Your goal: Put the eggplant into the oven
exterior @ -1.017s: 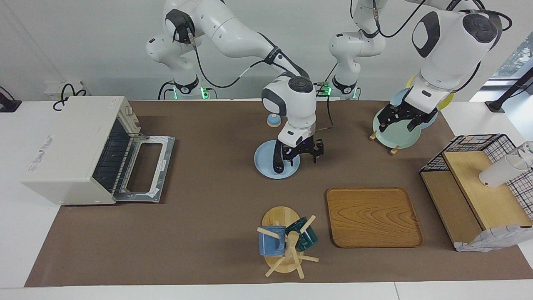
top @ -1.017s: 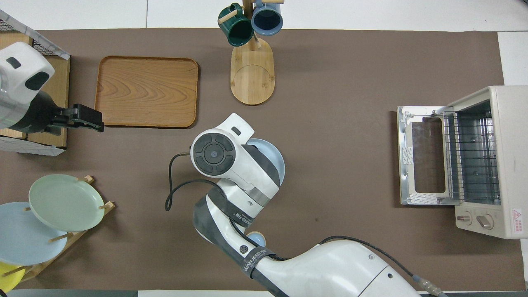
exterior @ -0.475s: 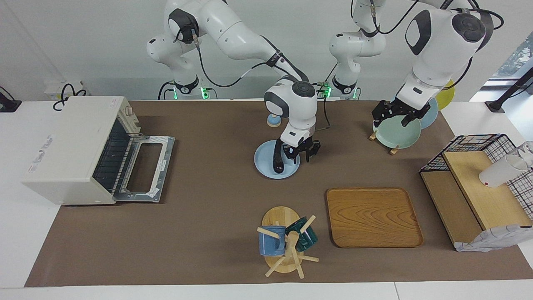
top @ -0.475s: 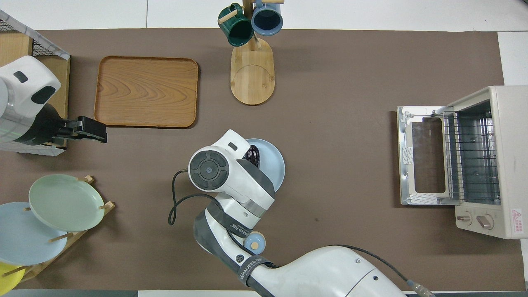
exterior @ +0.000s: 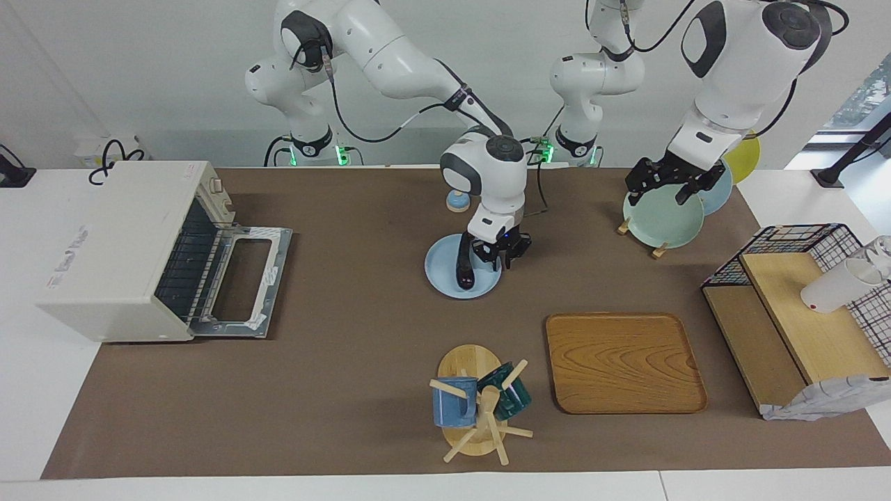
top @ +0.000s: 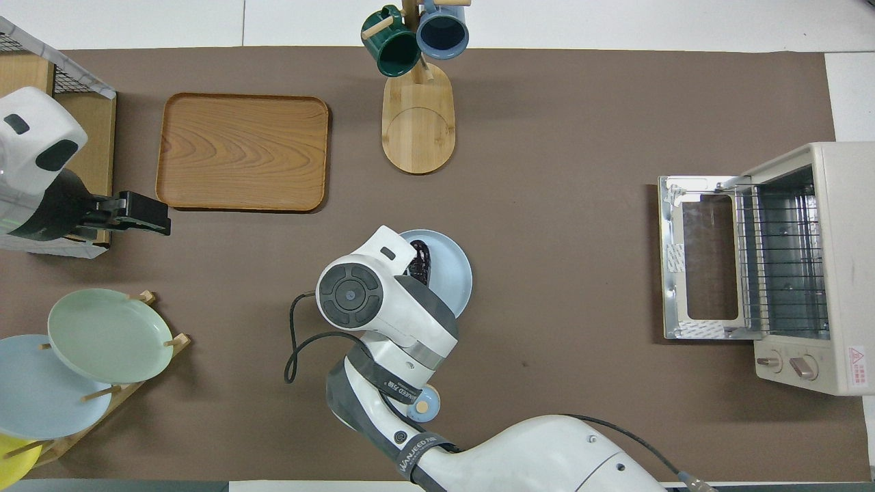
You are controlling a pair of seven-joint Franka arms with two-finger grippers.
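Lying on the light blue plate (exterior: pixel 445 282) at mid-table: the eggplant (exterior: pixel 464 266), dark and slender. Hovering just over that plate, the right gripper (exterior: pixel 500 257), jaws narrowly parted, beside the eggplant; touching or not, cannot tell. Standing well apart from the plate, toward the right arm's end: the oven (exterior: pixel 132 247), door dropped open. Waiting above the table near the wooden tray's end: the left gripper (exterior: pixel 667 182), jaws spread.
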